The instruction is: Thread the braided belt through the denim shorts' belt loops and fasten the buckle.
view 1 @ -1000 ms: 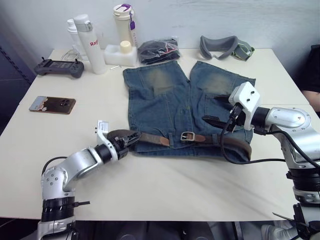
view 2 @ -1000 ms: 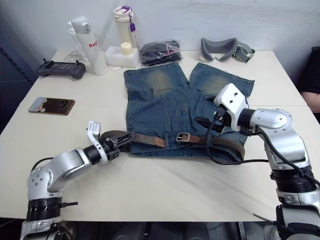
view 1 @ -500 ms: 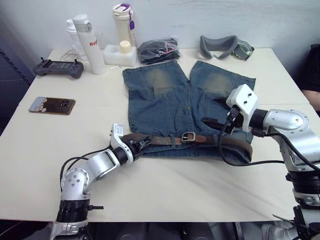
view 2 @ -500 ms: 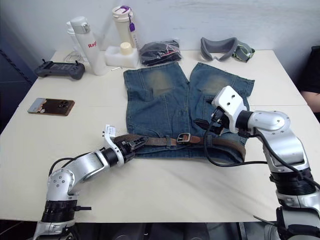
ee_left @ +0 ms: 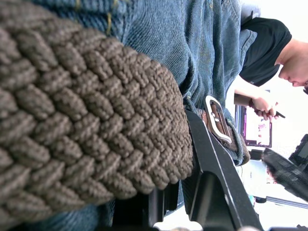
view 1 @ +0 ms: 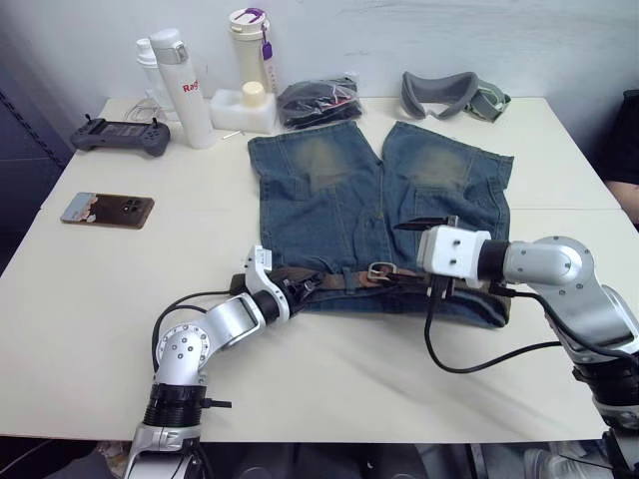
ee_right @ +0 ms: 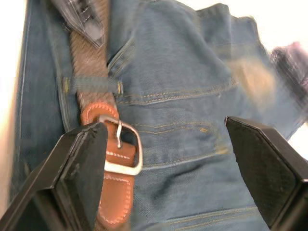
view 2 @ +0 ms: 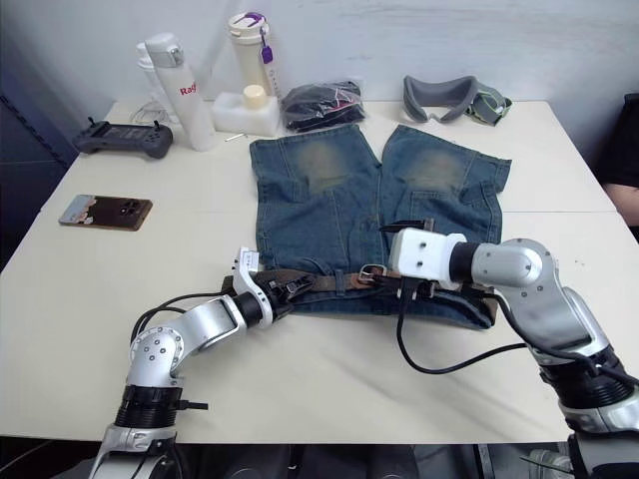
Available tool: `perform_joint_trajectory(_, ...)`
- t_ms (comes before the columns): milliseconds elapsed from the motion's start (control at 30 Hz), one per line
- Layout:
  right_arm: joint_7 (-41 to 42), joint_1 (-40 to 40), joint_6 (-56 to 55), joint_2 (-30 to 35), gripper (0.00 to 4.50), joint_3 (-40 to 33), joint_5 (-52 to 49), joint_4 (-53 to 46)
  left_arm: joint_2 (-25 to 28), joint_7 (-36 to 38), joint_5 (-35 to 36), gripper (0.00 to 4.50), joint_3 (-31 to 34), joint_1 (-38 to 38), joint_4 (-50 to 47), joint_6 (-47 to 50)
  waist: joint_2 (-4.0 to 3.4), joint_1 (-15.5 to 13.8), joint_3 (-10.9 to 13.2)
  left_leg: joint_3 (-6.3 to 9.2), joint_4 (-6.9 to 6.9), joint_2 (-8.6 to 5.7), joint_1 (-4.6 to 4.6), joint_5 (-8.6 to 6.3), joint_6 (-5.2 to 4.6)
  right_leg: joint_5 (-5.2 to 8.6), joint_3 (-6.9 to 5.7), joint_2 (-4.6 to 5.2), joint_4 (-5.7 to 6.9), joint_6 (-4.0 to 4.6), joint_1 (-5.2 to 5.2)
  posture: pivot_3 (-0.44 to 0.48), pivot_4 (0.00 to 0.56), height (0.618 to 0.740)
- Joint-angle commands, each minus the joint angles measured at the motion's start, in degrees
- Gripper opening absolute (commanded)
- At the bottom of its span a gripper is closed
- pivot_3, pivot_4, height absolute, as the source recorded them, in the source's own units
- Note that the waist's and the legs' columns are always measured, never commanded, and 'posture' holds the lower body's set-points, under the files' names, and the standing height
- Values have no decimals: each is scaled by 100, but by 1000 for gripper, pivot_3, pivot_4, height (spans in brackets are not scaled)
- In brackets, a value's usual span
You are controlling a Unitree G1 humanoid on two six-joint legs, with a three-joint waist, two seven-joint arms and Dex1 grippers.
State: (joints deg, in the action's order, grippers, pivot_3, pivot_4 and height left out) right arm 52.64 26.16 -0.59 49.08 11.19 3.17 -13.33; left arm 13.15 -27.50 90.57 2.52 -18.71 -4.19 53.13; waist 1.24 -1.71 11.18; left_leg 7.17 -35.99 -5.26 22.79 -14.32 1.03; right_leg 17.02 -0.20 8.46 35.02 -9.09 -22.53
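The denim shorts [view 1: 374, 215] lie flat at the middle of the desk [view 1: 100, 289], legs pointing toward the far edge and waistband toward the near edge. The braided belt [view 1: 334, 281] runs along that waistband. At the waistband's left end, the left gripper [view 1: 297, 289] has its jaws pinching the braided belt; the left wrist view shows the woven strap pressed against one black finger. Further right, the belt passes under at least one of the belt loops [ee_right: 92, 85], seen in the right wrist view as a denim strip crossing the strap just before the leather tab. The buckle [view 1: 380, 270] lies on the waistband near its middle, with its prong resting across the frame and no strap end visibly passed through it. Just right of the buckle, the right gripper [ee_right: 166, 149] hovers over the shorts with its jaws spread wide and holding nothing. Judged from this layout, threading is partly complete: the belt follows the waistband and is captured by at least one loop. How many loops are filled cannot be determined. Fastening the buckle remains to be done.
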Motion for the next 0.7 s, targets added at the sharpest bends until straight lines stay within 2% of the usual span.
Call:
perform_joint_trajectory(33,-553,-11,-1133,-67,4161,83,774,232,98,98,-232,0,10,95,167,229,0,10,0,-3,1,1,-2,0,0,0,1,0,0,0,0,0,150,740)
perform_joint_trajectory(300,-819,-104,-1907,-329,4161,356,1301,575,211,301,-380,0,73,38,207,563,-3,19,-2,0,5,4,-17,3,2,-3,13,-5,0,4,7,0,150,740)
perform_joint_trajectory(500,-600,-234,-2252,-244,4161,318,1102,563,541,853,-754,0,-74,6,297,1004,-3,38,-2,1,30,5,-37,0,-2,-3,40,-7,0,4,5,0,150,740)
perform_joint_trajectory(700,-759,-103,-2294,-481,4161,437,1477,639,512,1396,-1300,0,-221,-198,432,1203,-3,29,-2,-2,37,7,-46,-1,-3,-3,45,-8,-3,4,8,0,150,740)
